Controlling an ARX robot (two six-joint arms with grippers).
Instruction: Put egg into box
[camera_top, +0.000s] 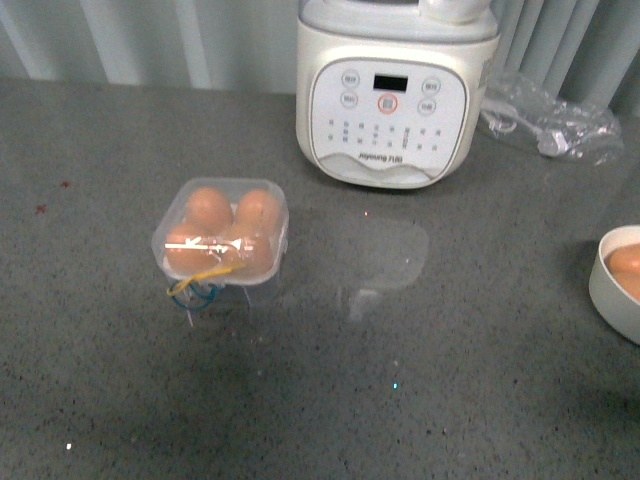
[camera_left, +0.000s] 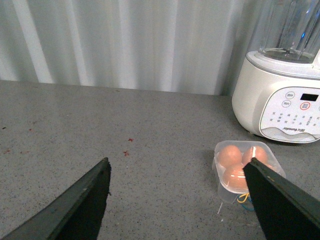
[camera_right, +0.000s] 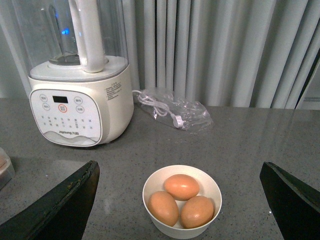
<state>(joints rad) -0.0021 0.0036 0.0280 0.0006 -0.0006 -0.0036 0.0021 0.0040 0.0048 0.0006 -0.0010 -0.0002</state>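
Observation:
The clear box (camera_top: 258, 278) stands left of centre on the grey counter, with several orange-brown eggs (camera_top: 207, 207) inside and yellow and blue bands (camera_top: 200, 284) hanging at its front. My left gripper (camera_left: 177, 161) is open and empty over bare counter, and its one finger (camera_left: 280, 200) covers part of the box (camera_left: 226, 191). Three more eggs (camera_right: 182, 186) lie in a round white bowl (camera_right: 182, 167). My right gripper (camera_right: 180, 163) is open above and short of that bowl, holding nothing. Neither arm shows in the front view.
A white blender with a control panel (camera_top: 390, 95) stands at the back, behind the box. A clear plastic bag holding a cable (camera_top: 545, 120) lies to its right. The bowl (camera_top: 605, 290) sits at the right edge of the front view. Curtains close the far side.

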